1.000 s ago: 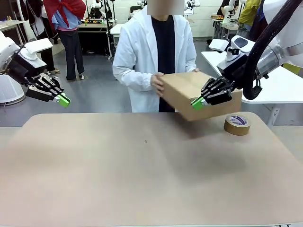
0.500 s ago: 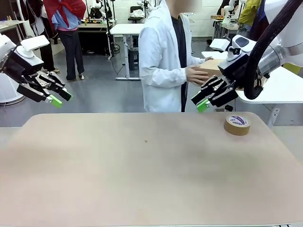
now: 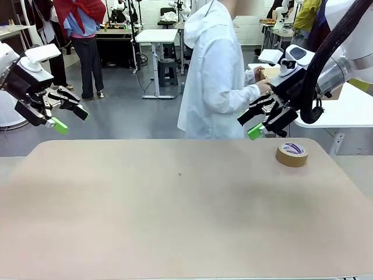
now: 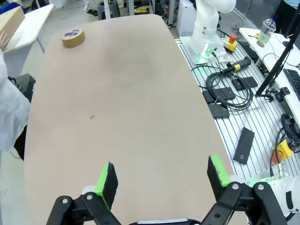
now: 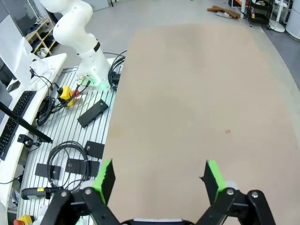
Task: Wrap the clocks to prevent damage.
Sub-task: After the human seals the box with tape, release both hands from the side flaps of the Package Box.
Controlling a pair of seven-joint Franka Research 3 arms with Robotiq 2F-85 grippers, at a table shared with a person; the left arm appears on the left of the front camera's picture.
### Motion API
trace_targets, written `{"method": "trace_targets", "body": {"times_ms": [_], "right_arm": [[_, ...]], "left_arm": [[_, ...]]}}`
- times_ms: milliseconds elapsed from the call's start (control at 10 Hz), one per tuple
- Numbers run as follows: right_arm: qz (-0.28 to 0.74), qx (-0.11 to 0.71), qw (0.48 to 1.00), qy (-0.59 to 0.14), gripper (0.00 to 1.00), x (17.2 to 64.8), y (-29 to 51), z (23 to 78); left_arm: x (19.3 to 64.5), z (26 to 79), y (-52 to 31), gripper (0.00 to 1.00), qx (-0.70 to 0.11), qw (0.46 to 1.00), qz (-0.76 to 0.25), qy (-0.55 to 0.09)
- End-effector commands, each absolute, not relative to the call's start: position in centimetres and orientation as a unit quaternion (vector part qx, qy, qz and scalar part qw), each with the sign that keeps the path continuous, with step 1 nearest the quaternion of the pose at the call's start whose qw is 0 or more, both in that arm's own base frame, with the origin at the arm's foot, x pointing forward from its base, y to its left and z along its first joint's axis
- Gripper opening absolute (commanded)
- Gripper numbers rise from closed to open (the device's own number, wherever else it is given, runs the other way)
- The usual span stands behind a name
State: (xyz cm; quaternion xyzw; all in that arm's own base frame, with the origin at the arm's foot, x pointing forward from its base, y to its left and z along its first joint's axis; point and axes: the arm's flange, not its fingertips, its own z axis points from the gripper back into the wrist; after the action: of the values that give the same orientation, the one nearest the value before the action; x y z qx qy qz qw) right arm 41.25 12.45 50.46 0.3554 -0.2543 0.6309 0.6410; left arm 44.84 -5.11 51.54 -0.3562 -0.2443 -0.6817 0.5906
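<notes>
Two grippers spread wide, holding nothing, carton just carried off the bench.
Left gripper [image 3: 66, 117] and right gripper [image 3: 253, 122] hover over its far corners, the right one by the tape roll [image 3: 292, 153]; person [image 3: 218, 76] has turned away, no wrapped clocks around.

one tape roll [image 3: 292, 154], one table [image 3: 175, 221], two claws, perhaps one carton [image 3: 269, 73].

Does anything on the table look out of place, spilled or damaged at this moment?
Nothing stands out. The brown tape roll lies flat near the table's far right corner. The left gripper and the right gripper hang open and empty above the table. The person is turned away, holding a cardboard carton.
</notes>
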Motion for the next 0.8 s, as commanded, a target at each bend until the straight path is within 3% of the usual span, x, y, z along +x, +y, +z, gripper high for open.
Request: {"method": "trace_targets", "body": {"times_ms": [0,700], "right_arm": [[0.627,0.365,0.644,-0.242,1.0,41.16,12.47,50.32],[0.631,0.357,0.641,-0.254,1.0,41.24,12.41,50.42]], "left_arm": [[44.43,51.53,-5.1,1.0,-0.366,0.591,-0.675,-0.247],[44.81,51.44,-5.11,1.0,-0.357,0.591,-0.681,-0.243]]}}
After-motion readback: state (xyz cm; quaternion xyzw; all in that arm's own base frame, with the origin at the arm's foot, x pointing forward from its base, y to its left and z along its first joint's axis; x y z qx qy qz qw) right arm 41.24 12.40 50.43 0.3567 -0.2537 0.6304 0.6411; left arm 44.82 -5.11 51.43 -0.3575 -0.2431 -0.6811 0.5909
